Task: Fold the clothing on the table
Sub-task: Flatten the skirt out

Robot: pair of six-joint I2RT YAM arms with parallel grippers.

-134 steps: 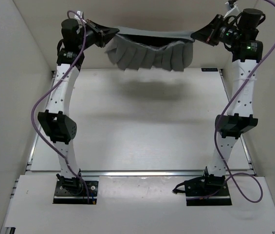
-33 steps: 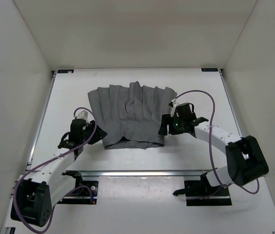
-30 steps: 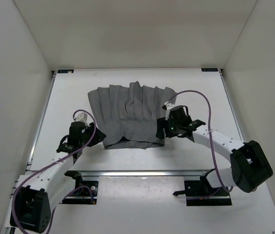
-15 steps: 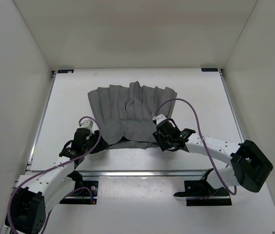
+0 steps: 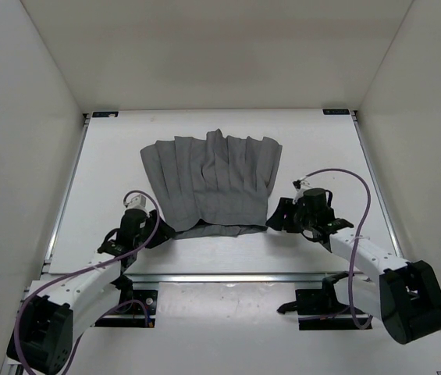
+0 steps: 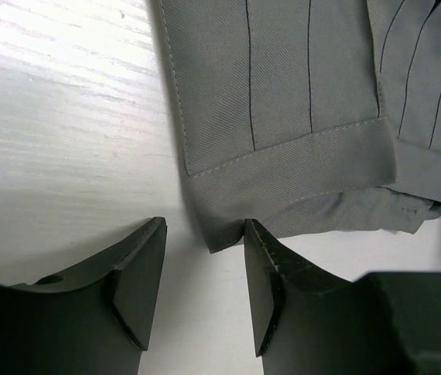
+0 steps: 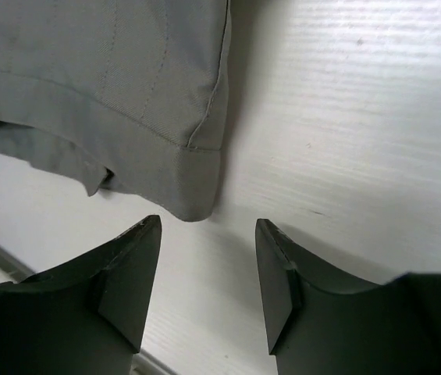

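White table (image 5: 321,148), top view: pleated grey skirt (image 5: 208,180) lies flat mid-table, its banded edge nearest the arm bases and running left-right. Left gripper (image 5: 160,231) is at that edge's left corner, right gripper (image 5: 277,218) at its right corner. Left wrist: jaws apart, empty, corner just at the mouth, fabric stretching ahead. Right wrist: jaws apart, empty, corner just ahead between the tips; a short advance looks enough.

A white tabletop (image 5: 321,156) is bordered at its near edge by a metal rail (image 5: 228,276). Dark grey pleated clothing (image 5: 212,176) is spread flat on it, the near hem seemingly tucked under.
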